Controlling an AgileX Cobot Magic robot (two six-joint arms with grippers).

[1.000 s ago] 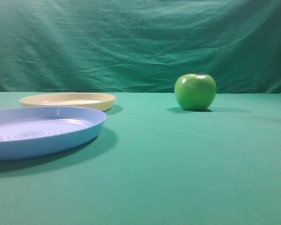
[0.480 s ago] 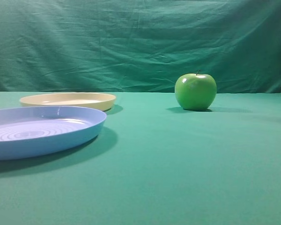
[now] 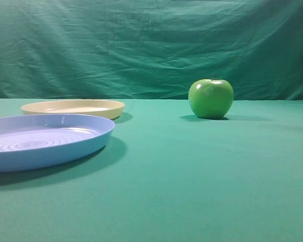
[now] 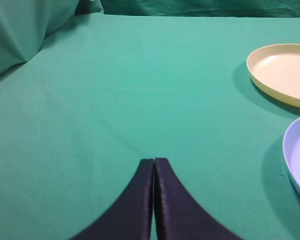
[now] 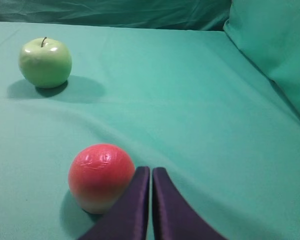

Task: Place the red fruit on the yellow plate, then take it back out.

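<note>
1. Nothing has moved since the earlier exterior frames: plates and apple sit exactly as before, no arm in that view.
2. Green cloth backdrop, wrinkled, hangs behind the table; it folds down at the far left of the left gripper and at the far right of the right gripper.
3. Green tablecloth covers the whole surface, smooth with faint creases.
4. Blue plate, ridged inside, lies ahead-right of the left gripper, only its edge in the wrist view.
5. Yellow plate lies flat, farther ahead-right of the left gripper, beyond the blue plate, apart from it, nothing on it.
6. Green apple stands upright, well ahead-left of the right gripper.
7. Red fruit rests on the cloth just left of the right gripper's tips, right beside or touching the left finger, not on either plate.
8. Left gripper: fingers pressed together, holding nothing, over bare cloth.
9. Right gripper: fingers pressed together, holding nothing.
</note>
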